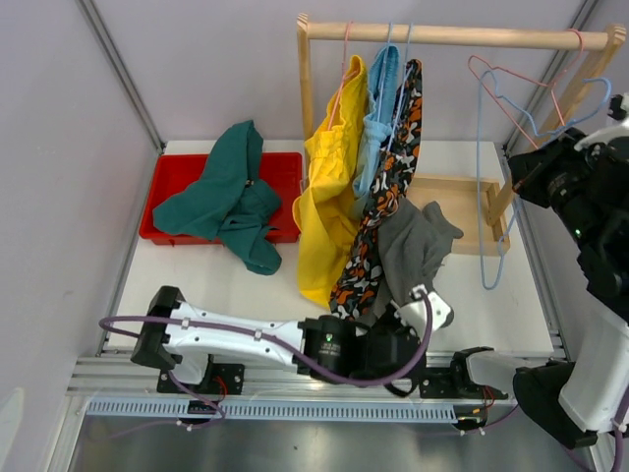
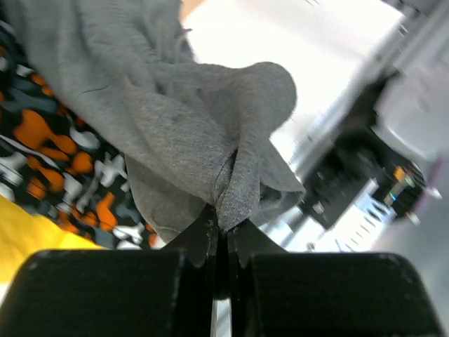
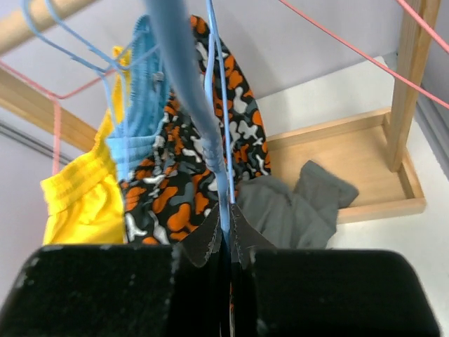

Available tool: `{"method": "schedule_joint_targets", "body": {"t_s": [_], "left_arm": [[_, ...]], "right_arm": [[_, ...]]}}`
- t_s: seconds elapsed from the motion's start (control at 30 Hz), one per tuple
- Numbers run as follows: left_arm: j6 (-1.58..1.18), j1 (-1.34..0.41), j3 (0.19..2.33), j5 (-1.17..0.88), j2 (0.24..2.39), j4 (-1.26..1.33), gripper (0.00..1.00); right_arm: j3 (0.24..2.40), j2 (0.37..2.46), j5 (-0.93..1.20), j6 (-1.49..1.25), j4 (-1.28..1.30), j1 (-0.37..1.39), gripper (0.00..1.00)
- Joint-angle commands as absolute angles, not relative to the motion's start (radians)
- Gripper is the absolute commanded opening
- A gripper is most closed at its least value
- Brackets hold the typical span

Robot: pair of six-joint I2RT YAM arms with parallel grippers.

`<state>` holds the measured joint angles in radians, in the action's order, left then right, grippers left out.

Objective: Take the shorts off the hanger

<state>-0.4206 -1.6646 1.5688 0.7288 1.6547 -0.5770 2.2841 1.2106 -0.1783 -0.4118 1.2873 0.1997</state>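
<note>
Left end effector (image 2: 221, 235) clamped shut on a fold of the grey soft fabric shorts (image 1: 418, 241). The rest slumps just far of it across the worktop (image 1: 246, 285) onto the wooden rack base (image 1: 457, 187), long axis near-to-far. Right end effector (image 3: 228, 226) pinched shut on a bare light-blue wire hanger (image 3: 186, 98), far right. Red bin (image 1: 177, 169) with dark teal shorts (image 1: 231, 197) lies far-left, left arm nearer. Yellow shorts (image 1: 329, 206), light-blue shorts (image 1: 378, 108), camouflage shorts (image 1: 378, 231) hang behind.
</note>
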Motion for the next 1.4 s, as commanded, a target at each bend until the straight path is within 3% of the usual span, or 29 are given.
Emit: {"method": "schedule_joint_targets", "body": {"t_s": [0.0, 0.3, 0.53, 0.93, 1.13, 1.37], "left_arm": [[-0.523, -1.758, 1.597, 0.81, 1.572, -0.612, 0.0], [-0.642, -1.998, 1.752, 0.997, 1.534, -0.911, 0.0], [-1.039, -2.128, 1.75, 1.071, 1.471, -1.351, 0.0], [-1.157, -2.14, 1.608, 1.134, 1.364, -1.362, 0.0], [-1.103, -2.138, 1.734, 1.164, 1.396, -1.434, 0.0], [-0.936, -2.123, 1.905, 1.226, 1.43, -1.445, 0.0]], "right_arm": [[2.218, 1.236, -0.218, -0.341, 1.152, 0.19, 0.0], [2.361, 1.433, -0.121, -0.396, 1.014, 0.057, 0.0], [2.381, 1.557, -0.018, -0.44, 0.881, -0.026, 0.0], [2.513, 1.767, 0.057, -0.491, 0.75, -0.028, 0.0], [2.421, 1.778, 0.069, -0.476, 0.742, -0.029, 0.0], [2.137, 1.642, 0.074, -0.449, 0.686, -0.047, 0.0]]}}
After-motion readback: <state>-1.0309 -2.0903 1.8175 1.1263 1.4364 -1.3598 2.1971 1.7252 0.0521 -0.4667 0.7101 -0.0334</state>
